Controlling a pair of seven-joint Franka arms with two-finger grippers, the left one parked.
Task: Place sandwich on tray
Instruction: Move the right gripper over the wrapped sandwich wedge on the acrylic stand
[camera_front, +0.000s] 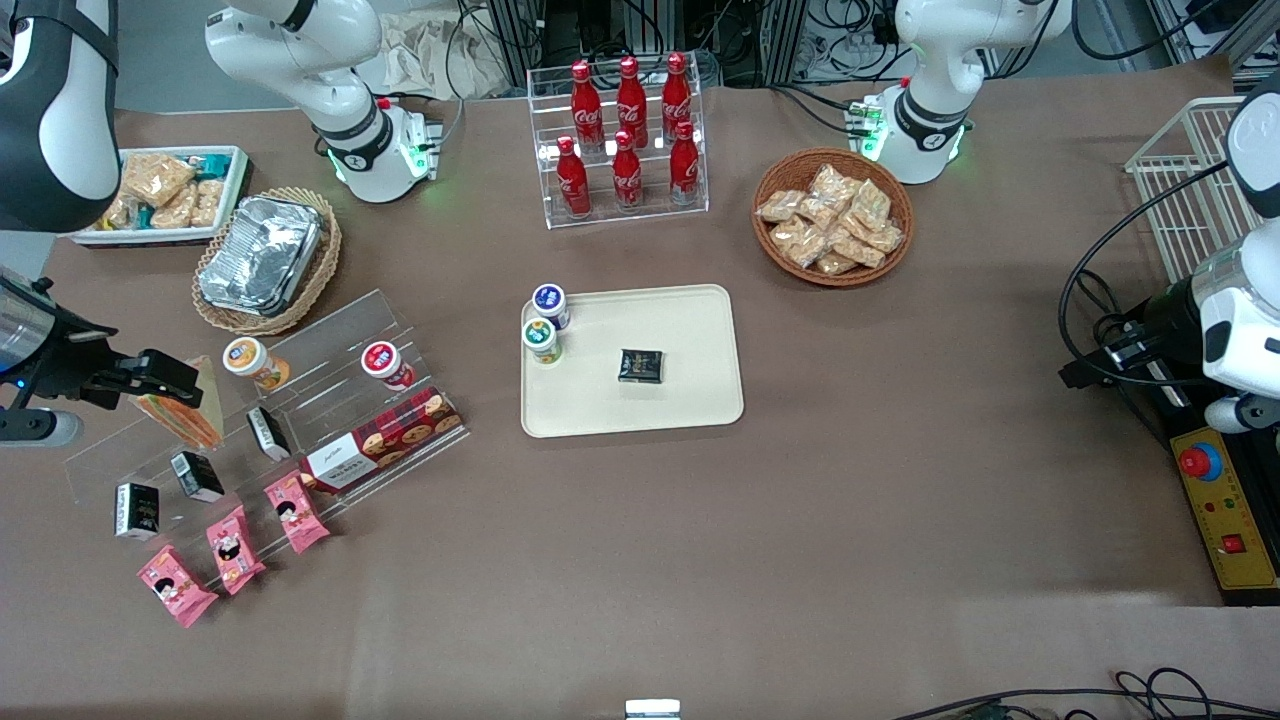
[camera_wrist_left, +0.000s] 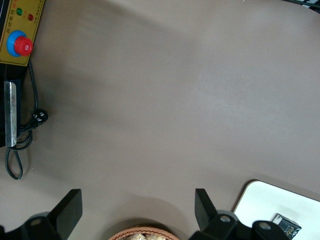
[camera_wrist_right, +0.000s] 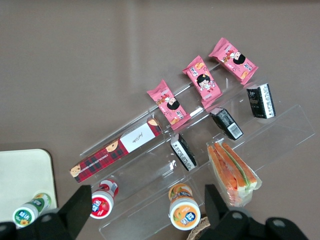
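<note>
Robot lab, dressed as a shop counter. Two arm bases are sitting bolted at the edge of a brown-covered table, cables trailing among metal racks above. An emergency-stop box is lying toward the parked arm's end. Acrylic stands are showing cola bottles and snack packs, shop-style.

Sandwich on stepped stand, under gripper

Gripper hangs high above sandwich, fingers spread; tray well apart toward table's middle, two cups at its edge.
</note>
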